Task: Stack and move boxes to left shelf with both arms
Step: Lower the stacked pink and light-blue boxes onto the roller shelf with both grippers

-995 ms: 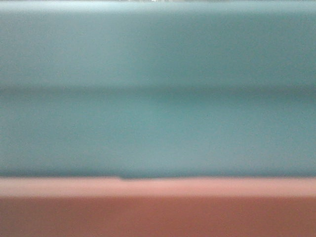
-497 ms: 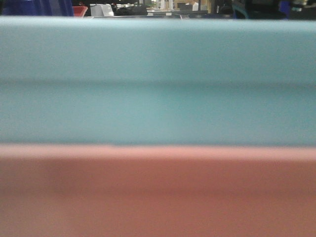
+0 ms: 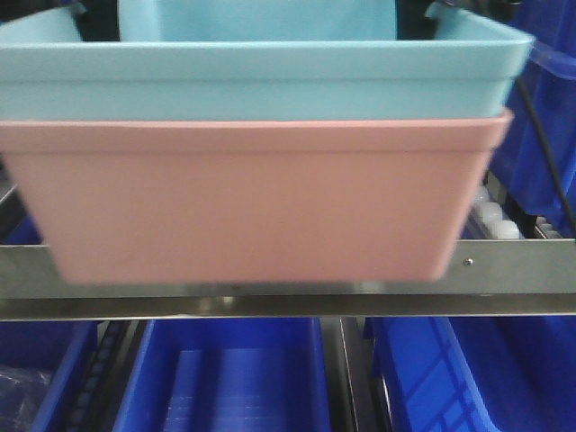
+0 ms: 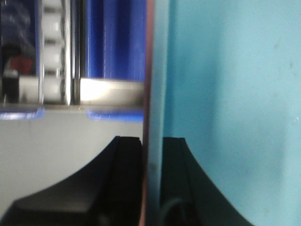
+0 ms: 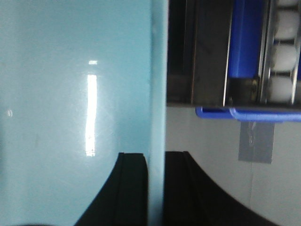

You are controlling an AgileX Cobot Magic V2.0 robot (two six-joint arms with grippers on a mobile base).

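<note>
The light blue box [image 3: 270, 85] sits nested inside the salmon pink box [image 3: 252, 202], and the stack hangs level in front of the left shelf's steel front rail [image 3: 522, 270]. Whether the stack touches the rail I cannot tell. In the left wrist view my left gripper [image 4: 151, 157] is shut on the stacked walls, with the pink edge [image 4: 146, 70] outside and the blue wall [image 4: 225, 94] inside. My right gripper [image 5: 156, 165] is shut on the blue box's rim [image 5: 158, 70]. White rollers [image 3: 497, 220] show beside the stack on the right.
Dark blue storage bins [image 3: 225, 378] fill the level below the rail, and another [image 3: 540, 135] stands at the right behind a black cable [image 3: 533, 121]. Roller strips run close to both grippers [image 4: 51, 52] [image 5: 284, 52]. Grey floor lies below.
The stacked boxes filled the front view a second ago. They have moved away from the camera toward the shelf, so both boxes, the rail and the bins below now show.
</note>
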